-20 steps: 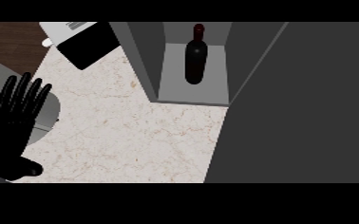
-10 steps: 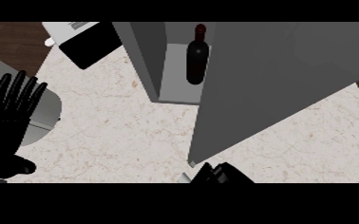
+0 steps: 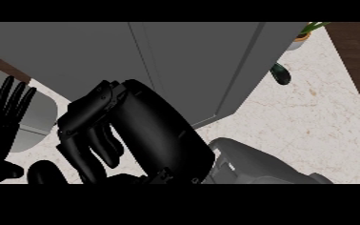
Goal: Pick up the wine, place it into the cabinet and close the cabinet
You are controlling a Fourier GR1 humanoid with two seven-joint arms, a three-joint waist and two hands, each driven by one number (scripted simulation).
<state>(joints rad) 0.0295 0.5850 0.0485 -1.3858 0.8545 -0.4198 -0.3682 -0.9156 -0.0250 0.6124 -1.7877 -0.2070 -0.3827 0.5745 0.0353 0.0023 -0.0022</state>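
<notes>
The right hand (image 3: 137, 128) fills the lower centre of the frame, fingers curled and holding nothing, against the grey cabinet (image 3: 190, 62) whose door is still ajar and hides the wine, while the left hand (image 3: 13, 112) rests open, fingers up, at the left edge.

A pale marble-patterned counter (image 3: 295, 109) fills the right and lower part of the view, lightly veined in beige. A strip of dark brown wood (image 3: 349, 47) runs along its right edge, and another brown patch (image 3: 13, 70) shows at the far left. At the upper right stands a potted plant (image 3: 304, 34) with green leaves. Below it lies a dark green object (image 3: 281, 74), not identifiable. Lighting is even.
</notes>
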